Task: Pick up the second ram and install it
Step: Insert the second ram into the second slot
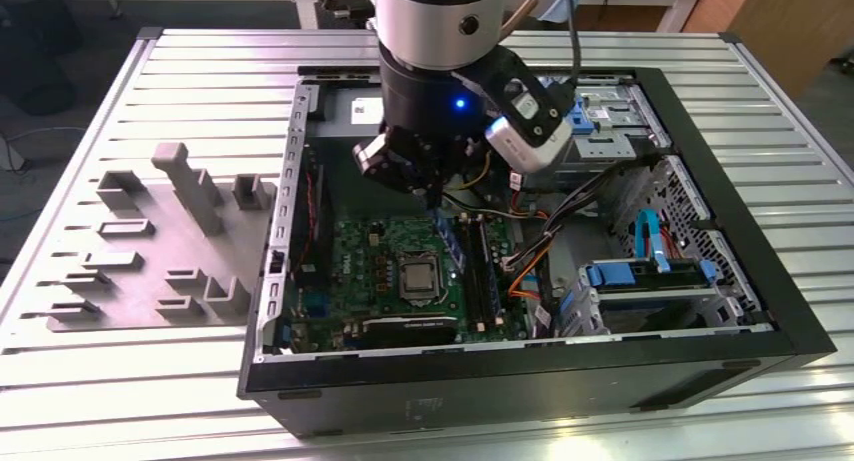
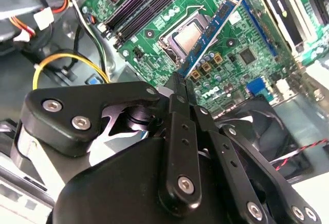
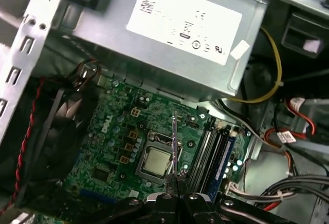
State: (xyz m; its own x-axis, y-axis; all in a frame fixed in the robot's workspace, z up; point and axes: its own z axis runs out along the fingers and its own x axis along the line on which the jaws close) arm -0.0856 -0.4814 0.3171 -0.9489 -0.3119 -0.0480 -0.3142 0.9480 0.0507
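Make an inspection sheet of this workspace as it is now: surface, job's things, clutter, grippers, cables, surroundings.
Surface: slatted metal table, carrying an open computer case.
Job's things: the second ram is held edge-on above the motherboard, close to the processor socket; it is not seated in the memory slots.
Clutter: grey slotted fixture on the table, beside the case on the exterior view's left.
Grippers: gripper, jaws shut on one end of the ram.
Cables: yellow cable and wire bundles lie inside the case.
Surroundings: wooden panel beyond the table.
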